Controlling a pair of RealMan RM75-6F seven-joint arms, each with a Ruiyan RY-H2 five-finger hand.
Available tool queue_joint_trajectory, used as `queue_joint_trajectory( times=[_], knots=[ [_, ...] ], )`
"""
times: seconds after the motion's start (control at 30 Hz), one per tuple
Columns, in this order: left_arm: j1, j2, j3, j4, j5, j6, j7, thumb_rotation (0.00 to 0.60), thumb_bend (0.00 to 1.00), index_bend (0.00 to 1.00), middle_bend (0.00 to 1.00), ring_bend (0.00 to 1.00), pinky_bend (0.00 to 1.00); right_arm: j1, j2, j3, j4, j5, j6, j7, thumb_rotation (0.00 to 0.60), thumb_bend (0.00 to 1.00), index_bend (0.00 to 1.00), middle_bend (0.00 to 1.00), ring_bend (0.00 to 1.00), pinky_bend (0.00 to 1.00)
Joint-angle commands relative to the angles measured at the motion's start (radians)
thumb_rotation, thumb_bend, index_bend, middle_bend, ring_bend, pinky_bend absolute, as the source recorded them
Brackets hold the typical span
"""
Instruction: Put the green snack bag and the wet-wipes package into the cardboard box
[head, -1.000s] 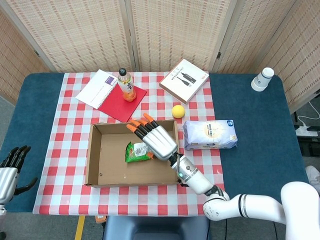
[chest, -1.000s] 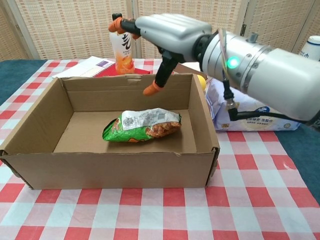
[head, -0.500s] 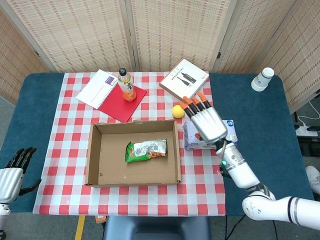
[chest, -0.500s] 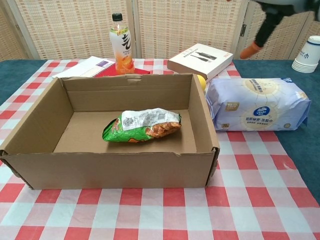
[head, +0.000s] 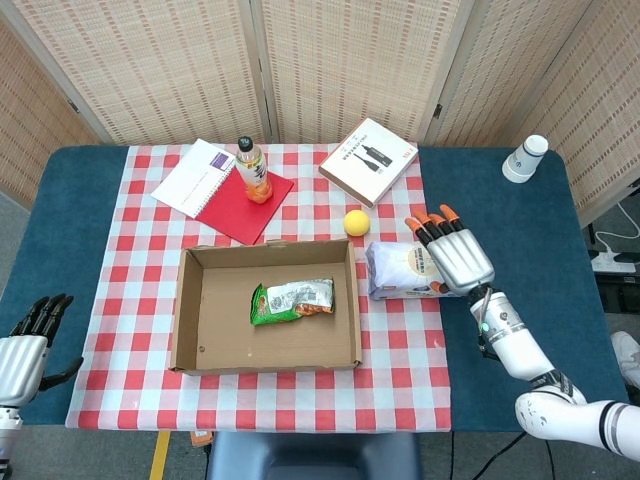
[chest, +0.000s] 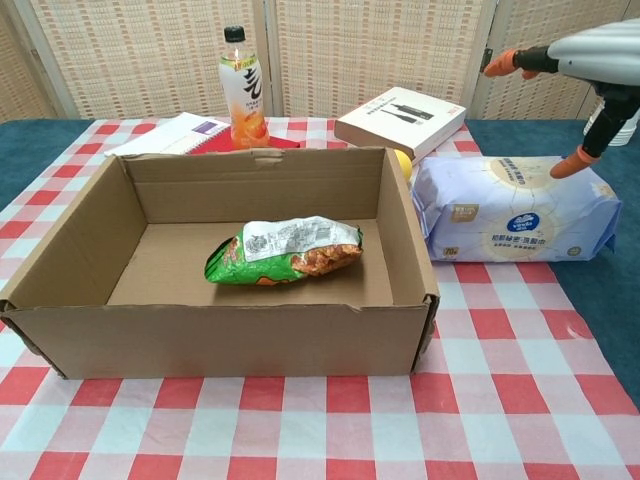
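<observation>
Next, the wipes, lying right of the box at frame centre, are best gripped across their width by the spread, empty right robot hand poised above.

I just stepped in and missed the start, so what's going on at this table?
A two-armed robot is packing a cardboard box. The green snack bag already lies inside it. The wet-wipes package is on the checked cloth beside the box's right wall, not yet picked up. The right hand hovers open over the far end of that package, fingers spread, apparently about to take it. The left hand hangs idle off the table's near left corner, holding nothing.
</observation>
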Motion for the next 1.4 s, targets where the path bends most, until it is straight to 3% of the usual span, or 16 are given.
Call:
queue_joint_trajectory(
  times=[0.03, 0.5, 1.4],
  knots=[
    [0.001, 0.000, 0.000, 0.001, 0.000, 0.001, -0.002, 0.600, 0.24, 0.06, 0.03, 0.00, 0.23, 0.000, -0.032, -0.016, 0.054, 0.009, -0.028, 0.033, 0.600, 0.00, 0.00, 0.00, 0.00, 0.02],
    [0.002, 0.001, -0.005, 0.009, -0.004, 0.007, -0.019, 0.600, 0.24, 0.05, 0.03, 0.00, 0.22, 0.015, -0.098, -0.044, 0.143, 0.007, -0.073, 0.066, 0.600, 0.00, 0.00, 0.00, 0.00, 0.00],
    [0.002, -0.001, -0.005, 0.016, -0.003, 0.007, -0.034, 0.600, 0.24, 0.07, 0.03, 0.00, 0.22, 0.080, -0.212, -0.061, 0.344, 0.120, -0.210, 0.075, 0.600, 0.00, 0.01, 0.00, 0.00, 0.00]
  ],
)
